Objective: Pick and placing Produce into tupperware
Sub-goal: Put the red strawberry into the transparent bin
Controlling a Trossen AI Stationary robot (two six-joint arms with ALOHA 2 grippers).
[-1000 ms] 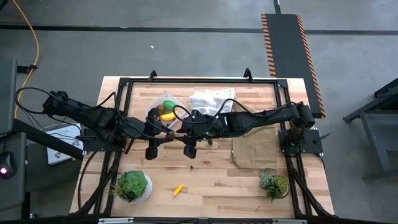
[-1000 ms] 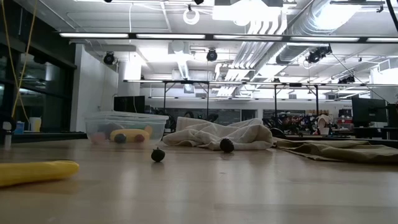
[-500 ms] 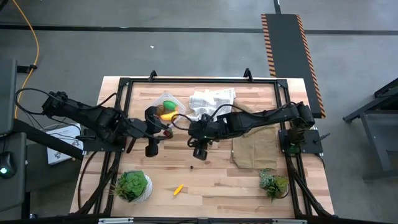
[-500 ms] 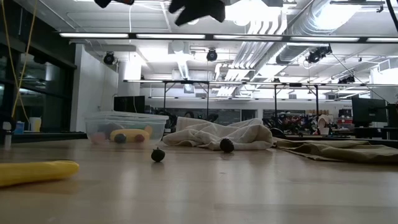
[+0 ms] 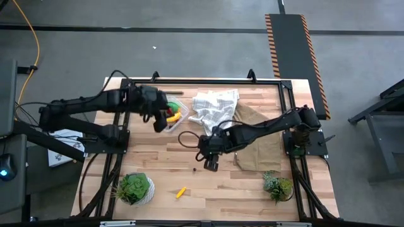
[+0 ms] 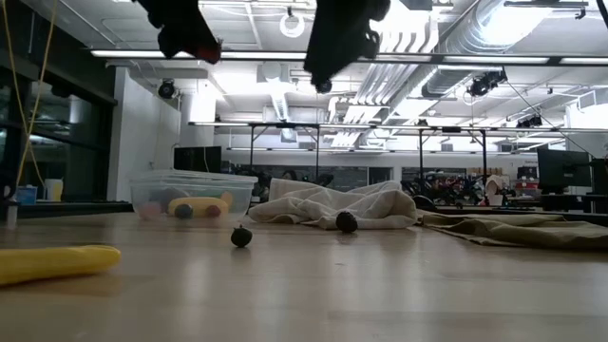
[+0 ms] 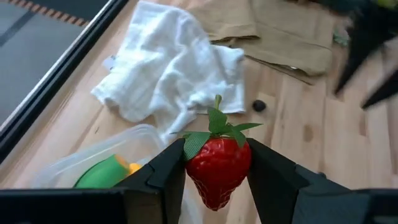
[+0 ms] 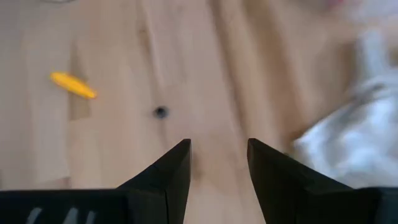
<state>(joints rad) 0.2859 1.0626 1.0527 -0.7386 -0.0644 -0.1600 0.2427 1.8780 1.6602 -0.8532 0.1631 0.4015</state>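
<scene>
- While the left gripper [image 7: 217, 180] hangs over the tupperware [image 5: 169, 116], its fingers clenched on the red strawberry [image 7: 217, 167], a clean drop calls for centring above the open tub before letting go, clear of the green oval [image 7: 102, 174] inside.
- Over bare wood, the right gripper [image 8: 217, 163] stands parted and holds nothing, aimed toward a tiny dark berry [image 8: 161, 112].
- Near the table's front edge, a yellow piece [image 5: 181, 192] lies loose, well apart from the tub.
</scene>
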